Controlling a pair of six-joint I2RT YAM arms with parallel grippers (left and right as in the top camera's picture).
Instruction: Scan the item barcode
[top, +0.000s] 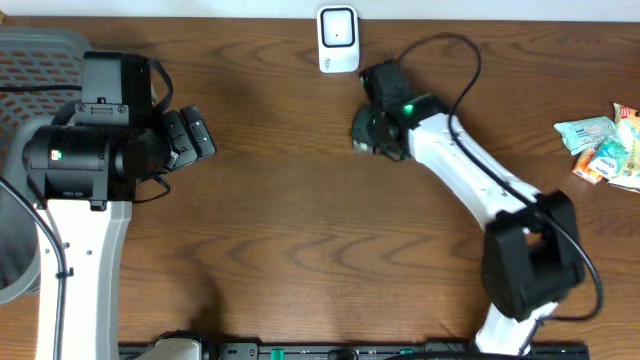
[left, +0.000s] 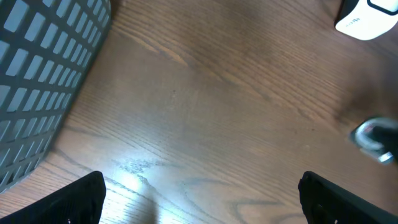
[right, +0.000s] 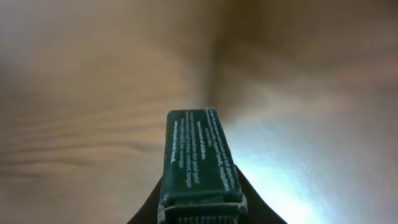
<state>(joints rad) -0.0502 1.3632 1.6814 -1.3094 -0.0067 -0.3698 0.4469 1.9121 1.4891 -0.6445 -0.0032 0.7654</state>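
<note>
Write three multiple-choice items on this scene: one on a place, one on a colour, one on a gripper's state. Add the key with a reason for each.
1. Where is the white scanner in the overhead view?
A. top middle
B. inside the basket
C. bottom right corner

2. What colour is the packet held by the right gripper?
A. red
B. dark green
C. yellow

3. What state is the left gripper in?
A. shut on a packet
B. shut on the scanner
C. open and empty

Key:
1 A, since the overhead view shows it at the top middle.
2 B, since the right wrist view shows a dark green wrapper with white print.
3 C, since the left wrist view shows its fingers wide apart with nothing between them.
</note>
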